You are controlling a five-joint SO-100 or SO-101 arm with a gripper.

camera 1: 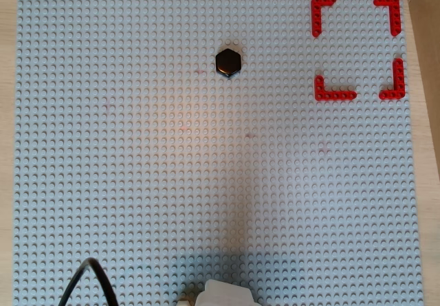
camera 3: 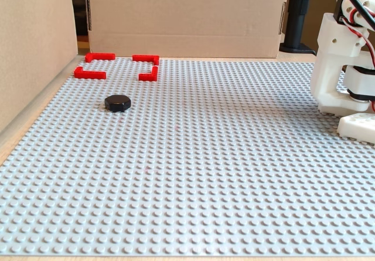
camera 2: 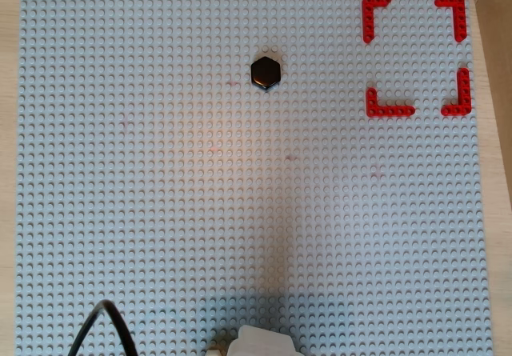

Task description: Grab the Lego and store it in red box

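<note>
The Lego [camera 1: 227, 62], a glossy black hexagonal piece, lies flat on the grey baseplate [camera 1: 137, 182] above its middle in both overhead views [camera 2: 265, 72]. In the fixed view it [camera 3: 118, 102] sits at the left. The red box [camera 1: 335, 95], four thin red corner brackets, lies at the top right corner in both overhead views [camera 2: 390, 110], and at the far left in the fixed view [camera 3: 89, 73]. The box is empty. Only a white part of my arm [camera 1: 225, 294] shows at the bottom edge, far from the Lego. In the fixed view the arm [camera 3: 340, 67] stands at the right; its jaws cannot be made out.
A black cable [camera 1: 89, 275] loops in at the bottom left of both overhead views. Cardboard walls [camera 3: 187, 14] stand behind and to the left of the baseplate in the fixed view. A black post [camera 3: 300, 14] stands at the back right.
</note>
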